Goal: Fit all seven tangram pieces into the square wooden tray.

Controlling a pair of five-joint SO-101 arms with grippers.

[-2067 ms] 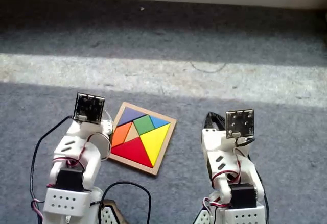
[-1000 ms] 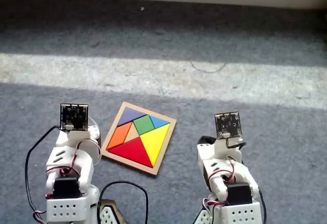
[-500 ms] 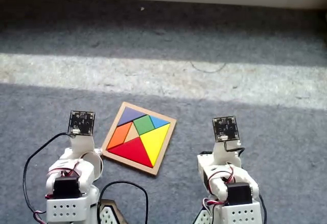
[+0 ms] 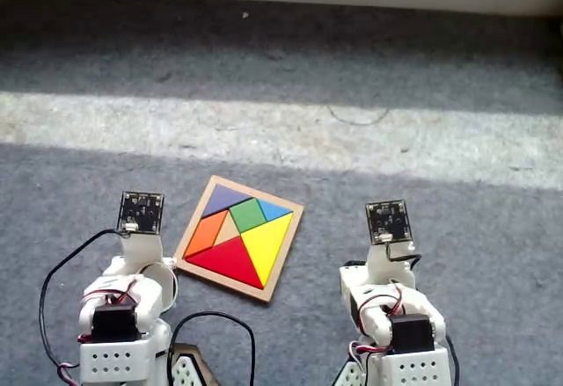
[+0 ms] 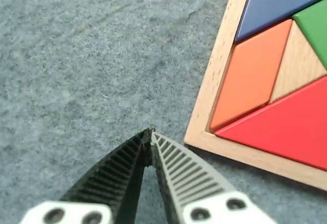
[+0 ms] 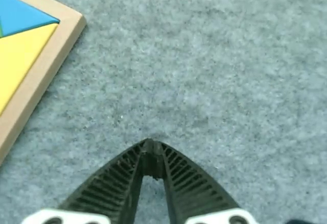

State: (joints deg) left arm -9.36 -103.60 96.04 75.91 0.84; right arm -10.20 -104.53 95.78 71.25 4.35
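Resting retracted after drawing back: left arm (image 4: pixel 123 289) and right arm (image 4: pixel 387 294) flank the tray (image 5: pixel 213 81) on the tabletop (image 4: pixel 440 193) | both jaws clenched, empty | all seven tangram pieces (image 4: pixel 239 236) seated | task looks complete

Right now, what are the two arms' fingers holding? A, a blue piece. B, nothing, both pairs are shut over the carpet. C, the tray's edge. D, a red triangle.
B: the left arm's fingers and the right arm's fingers meet at their tips with nothing between, above grey carpet beside the tray.
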